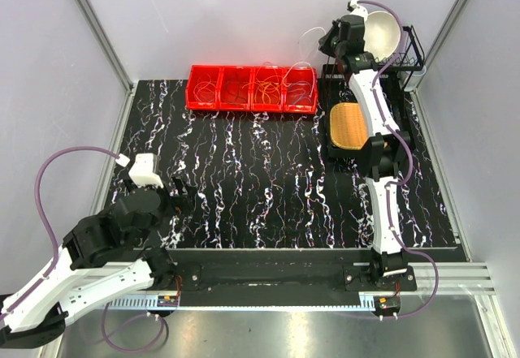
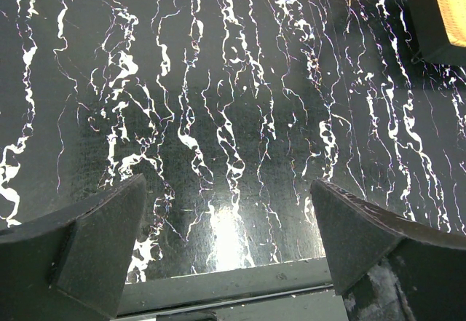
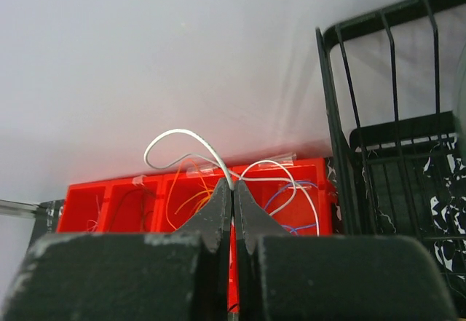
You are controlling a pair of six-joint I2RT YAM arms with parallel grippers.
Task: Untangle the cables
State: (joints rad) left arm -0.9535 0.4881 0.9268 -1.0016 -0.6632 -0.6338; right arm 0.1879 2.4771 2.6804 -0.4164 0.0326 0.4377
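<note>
Top external: cables [image 1: 268, 90] are lying across the far red bins [image 1: 219, 107], seemingly mostly separated. Left wrist: left gripper [image 2: 229, 190] is hanging wide open over the near table [image 2: 218, 81]. Right wrist: right gripper [image 3: 233, 190] is pinching one whitish cable [image 3: 182, 133] above the bins (likely not yet free).

In the top view the cables [image 1: 268, 90] in the red tray [image 1: 252, 88] are too thin to tell which one crosses which. The left arm [image 1: 89, 281] is cut off by the left edge. In the right wrist view the whitish cable [image 3: 182, 135] disappears between the pressed-together tips of the right gripper [image 3: 233, 188], so the rest of it is hidden. The gripper body also covers the front of the tray. The black wire rack [image 3: 378, 139] is cut by the right edge. In the left wrist view the corner cuts the woven orange thing [image 2: 450, 8], and the bottom edge cuts both fingers [image 2: 95, 248] of the left gripper [image 2: 227, 186].
</note>
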